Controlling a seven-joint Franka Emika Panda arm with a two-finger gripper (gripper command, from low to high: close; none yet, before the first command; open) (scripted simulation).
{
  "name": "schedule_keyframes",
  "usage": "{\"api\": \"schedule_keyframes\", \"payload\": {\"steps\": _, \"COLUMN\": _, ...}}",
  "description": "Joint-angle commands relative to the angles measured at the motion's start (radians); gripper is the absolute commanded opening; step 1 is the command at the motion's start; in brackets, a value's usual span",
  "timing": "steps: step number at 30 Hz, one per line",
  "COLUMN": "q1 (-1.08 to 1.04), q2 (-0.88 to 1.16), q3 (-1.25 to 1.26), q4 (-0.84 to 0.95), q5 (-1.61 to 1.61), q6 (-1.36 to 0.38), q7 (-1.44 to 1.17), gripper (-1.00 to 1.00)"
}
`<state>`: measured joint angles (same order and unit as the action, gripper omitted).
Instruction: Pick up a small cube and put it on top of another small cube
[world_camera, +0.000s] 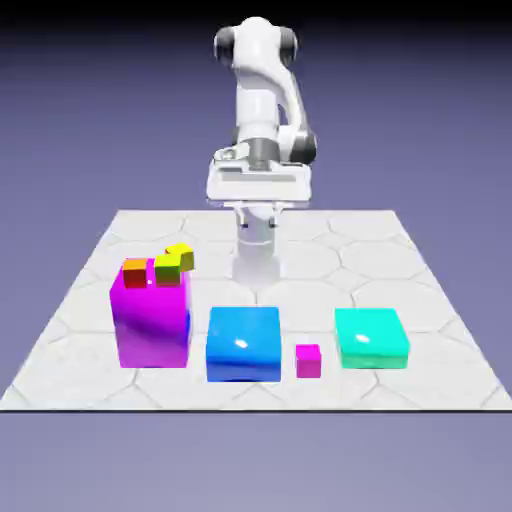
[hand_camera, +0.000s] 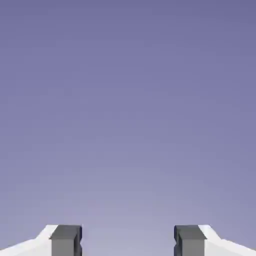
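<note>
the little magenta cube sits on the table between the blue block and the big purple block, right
Not quite. In the exterior view the small magenta cube sits on the table between the blue block and the teal block, not the big purple block.

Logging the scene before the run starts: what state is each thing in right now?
Gripper: open, nothing between the fingers, facing only backdrop.
Small magenta cube: alone on the table, between the blue block and teal block.
Red cube: resting on top of the magenta block.
Green cube: on the magenta block beside the red one.
Yellow cube: tilted, just behind the green cube.
</note>
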<state>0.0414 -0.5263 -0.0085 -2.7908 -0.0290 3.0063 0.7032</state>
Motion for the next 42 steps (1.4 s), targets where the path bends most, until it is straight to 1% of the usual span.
{"api": "schedule_keyframes", "payload": {"steps": 1, "q1": 0.024, "q2": 0.036, "q3": -0.007, "q4": 0.016, "q5": -0.024, "q6": -0.025, "q7": -0.031, "gripper": 0.0}}
{"api": "schedule_keyframes", "payload": {"steps": 21, "q1": 0.511, "q2": 0.761, "q3": -0.147, "q4": 0.334, "q5": -0.504, "q6": -0.534, "q7": -0.659, "gripper": 0.0}}
{"api": "schedule_keyframes", "payload": {"steps": 22, "q1": 0.511, "q2": 0.761, "q3": -0.147, "q4": 0.334, "q5": -0.504, "q6": -0.534, "q7": -0.659, "gripper": 0.0}}
{"api": "schedule_keyframes", "payload": {"steps": 27, "q1": 0.506, "q2": 0.941, "q3": -0.196, "q4": 0.352, "q5": -0.582, "q6": -0.369, "q7": -0.591, "gripper": 0.0}}
{"api": "schedule_keyframes", "payload": {"steps": 28, "q1": 0.506, "q2": 0.941, "q3": -0.196, "q4": 0.352, "q5": -0.582, "q6": -0.369, "q7": -0.591, "gripper": -1.0}}
{"api": "schedule_keyframes", "payload": {"steps": 29, "q1": 0.506, "q2": 0.941, "q3": -0.196, "q4": 0.352, "q5": -0.582, "q6": -0.369, "q7": -0.591, "gripper": -1.0}}
{"api": "schedule_keyframes", "payload": {"steps": 34, "q1": 0.511, "q2": 0.76, "q3": -0.147, "q4": 0.334, "q5": -0.503, "q6": -0.535, "q7": -0.659, "gripper": -1.0}}
{"api": "schedule_keyframes", "payload": {"steps": 42, "q1": 0.31, "q2": 0.501, "q3": -0.238, "q4": 0.381, "q5": -0.423, "q6": -0.883, "q7": -0.545, "gripper": -1.0}}
